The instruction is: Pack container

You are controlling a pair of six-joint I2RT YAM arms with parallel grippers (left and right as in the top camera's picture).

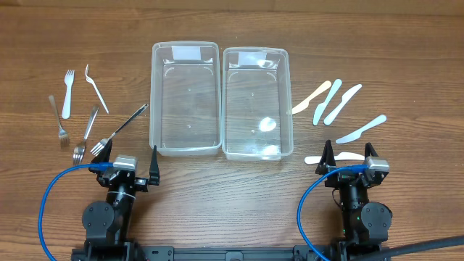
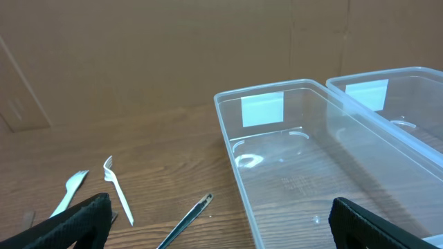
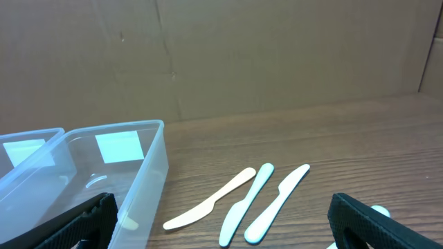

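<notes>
Wood table (image 1: pixel 232 206), overhead view. Two clear containers sit side by side at centre with their long walls touching or nearly so: left container (image 1: pixel 154 101), right container (image 1: pixel 290 109). All the cutlery lies on the table outside them. Two white forks (image 1: pixel 68 93) and three metal forks (image 1: pixel 85 134) are scattered left of the left container. One metal fork's handle tip is near that container's left wall. Right of the right container lie a cream knife (image 1: pixel 312 97) and three pale blue knives (image 1: pixel 327 101), fanned out. A white knife (image 1: pixel 313 159) lies lower, partly hidden behind the right gripper (image 1: pixel 349 154). I can't tell if they touch. The left gripper (image 1: pixel 130 158) is at the near edge, below the left container's front left corner. Both grippers have jaws spread wide and hold nothing.

Left wrist view: cardboard wall (image 2: pixel 138 48) behind. The left gripper (image 2: pixel 228 228) has black fingers (image 2: pixel 76 225) far apart at the bottom corners. The left container (image 2: pixel 270 88) is straight ahead, a pale label on its far wall. The right container (image 2: pixel 381 71) is at the right edge. The white forks (image 2: pixel 118 190) and one of the metal forks (image 2: pixel 187 220) are on the table at lower left.

Right wrist view: same cardboard behind. The right gripper (image 3: pixel 227 228) has fingers (image 3: pixel 384 225) wide apart with nothing between them. The right container (image 3: pixel 156 162) is at left, with the left container (image 3: pixel 31 133) beyond it. The cream knife (image 3: pixel 211 200) and two pale blue knives (image 3: pixel 247 204) lie ahead on the wood.
</notes>
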